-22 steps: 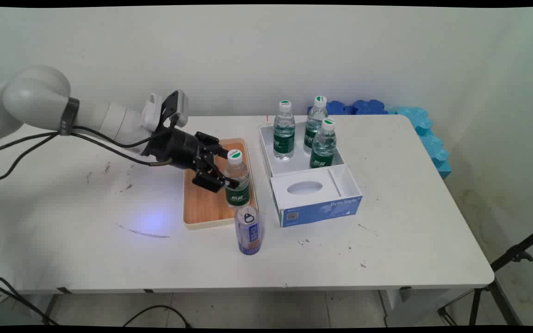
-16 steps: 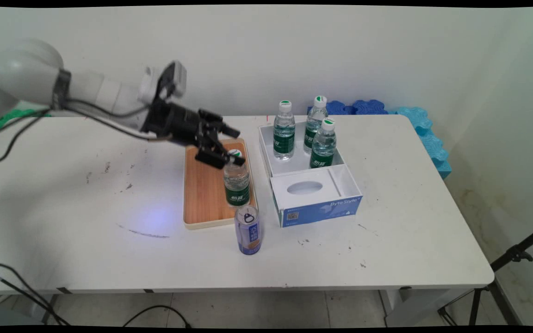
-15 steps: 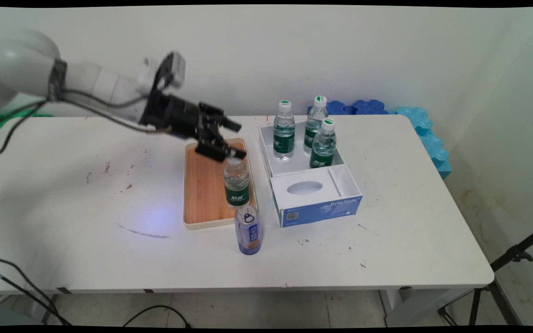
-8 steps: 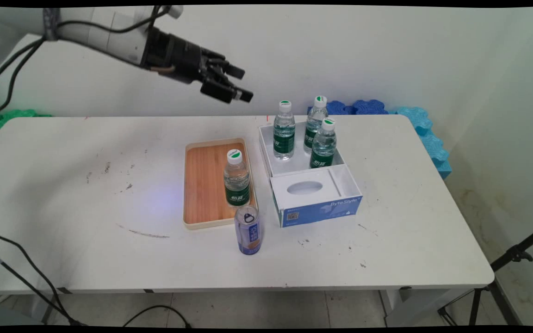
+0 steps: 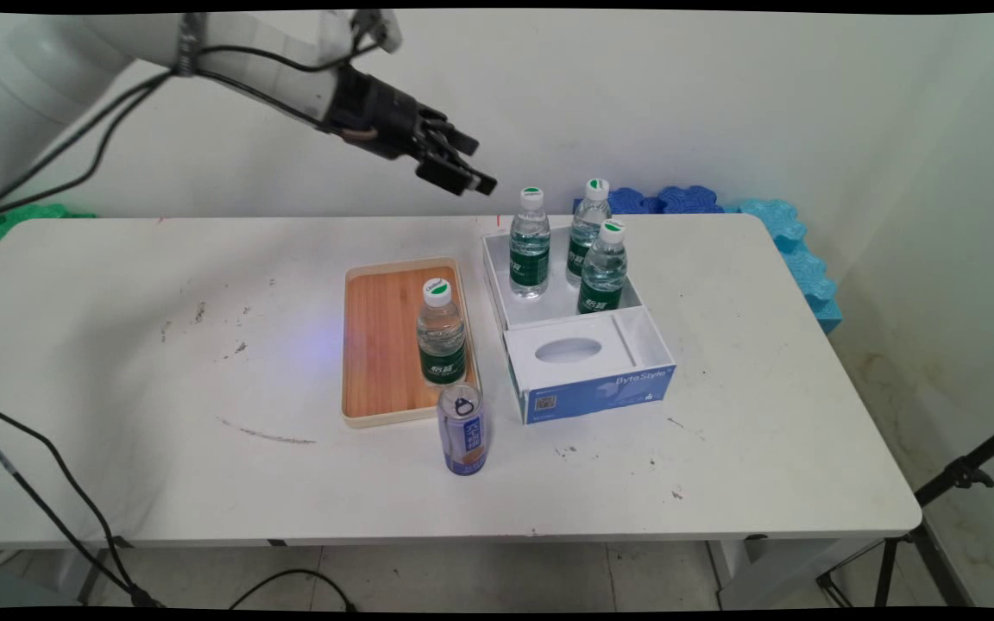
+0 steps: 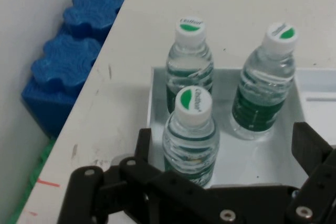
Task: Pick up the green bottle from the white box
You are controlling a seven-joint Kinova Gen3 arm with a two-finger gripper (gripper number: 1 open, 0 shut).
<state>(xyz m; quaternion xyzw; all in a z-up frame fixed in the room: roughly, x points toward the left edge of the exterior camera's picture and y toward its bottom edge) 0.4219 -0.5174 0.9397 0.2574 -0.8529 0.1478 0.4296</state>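
The claw (image 5: 469,169), fingers spread and empty, hangs high over the surface (image 5: 160,362); the nearest upright bottle (image 5: 530,244) stands in the white box (image 5: 497,285) at its 4 o'clock.

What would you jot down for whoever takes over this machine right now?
Gripper: the black two-finger gripper is open and empty, raised above the white table, pointing at the bottles.
Nearest: three clear plastic water bottles with green labels stand upright in an open white box.
Around: a blue-and-white tissue box sits at that box's near end. A fourth such bottle stands upright on the wooden tray, with a blue drink can upright on the table in front of the tray.
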